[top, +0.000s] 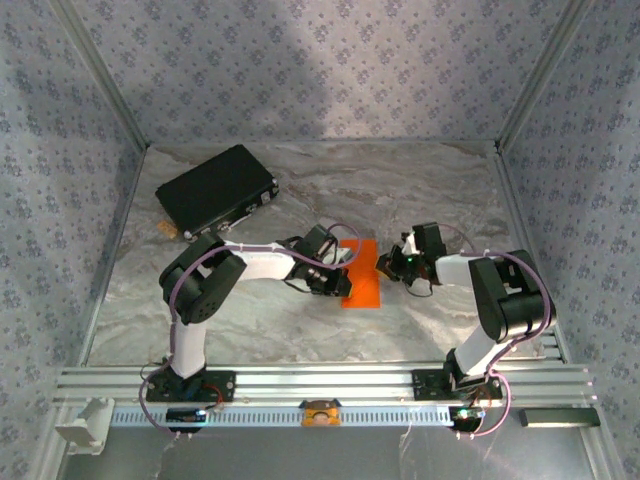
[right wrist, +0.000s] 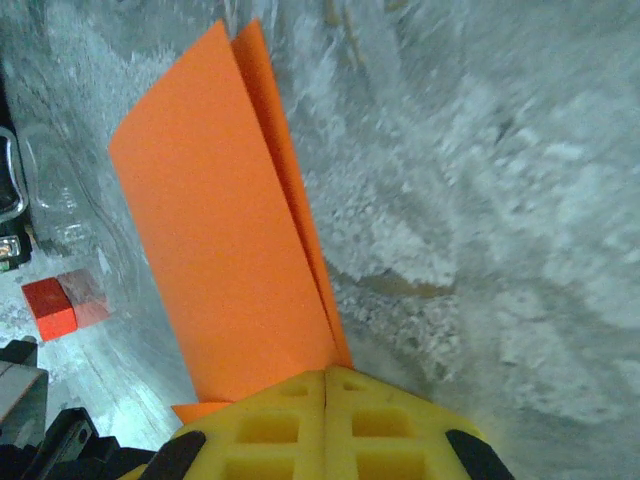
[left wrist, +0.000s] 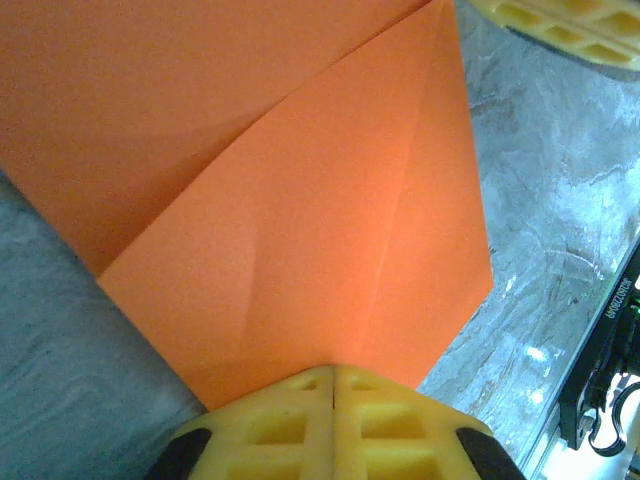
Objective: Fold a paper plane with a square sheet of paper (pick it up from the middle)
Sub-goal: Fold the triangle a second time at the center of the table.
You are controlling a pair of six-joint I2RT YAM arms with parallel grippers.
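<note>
Orange paper sheet [left wrist: 300, 230]: thin, matt, smooth, with sharp creases. Left gripper fingers [left wrist: 290, 400] and right gripper fingers [right wrist: 280, 395]: yellow moulded plastic, waffle-pocketed, dull sheen. Table top [right wrist: 500, 200]: grey marble-patterned, smooth, slightly glossy. Red block [right wrist: 50, 308]: matt. Front rail [top: 320, 380]: brushed metal. Black case [top: 217, 188]: semi-gloss.

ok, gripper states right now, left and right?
Left gripper: shut, tips on the folded orange paper; grip unclear.
Right gripper: shut, tips on the same paper; grip unclear.
</note>
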